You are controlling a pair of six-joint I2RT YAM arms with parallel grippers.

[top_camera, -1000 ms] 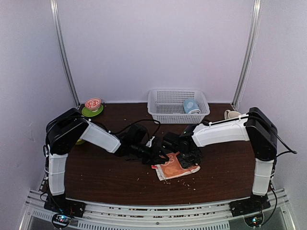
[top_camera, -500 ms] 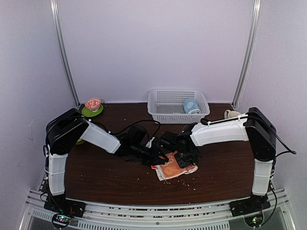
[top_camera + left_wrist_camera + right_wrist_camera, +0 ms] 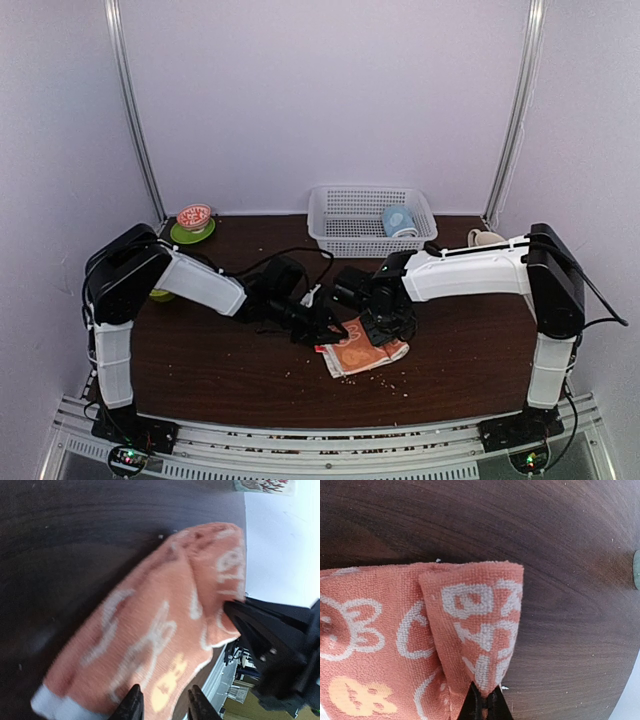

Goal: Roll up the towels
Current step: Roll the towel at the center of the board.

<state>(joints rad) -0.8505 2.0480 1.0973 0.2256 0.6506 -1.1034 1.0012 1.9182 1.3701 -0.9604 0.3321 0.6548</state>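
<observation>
The right gripper (image 3: 483, 702) is closed tight on a turned-over corner of the orange towel (image 3: 362, 352), which lies on the table (image 3: 220, 350) between the two arms, evidently to start the roll. The left gripper (image 3: 165, 707) sits at the towel's other side, jaws narrowly apart with cloth between them, seemingly as an anchor; whether it grips cannot be told. Count: two towels, the blue towel (image 3: 398, 220) lying in the one basket (image 3: 345, 240).

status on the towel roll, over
Right claw shut on folded corner of orange towel. Left claw at its other edge, grip unclear. Blue towel in basket. Nothing blocking.
</observation>
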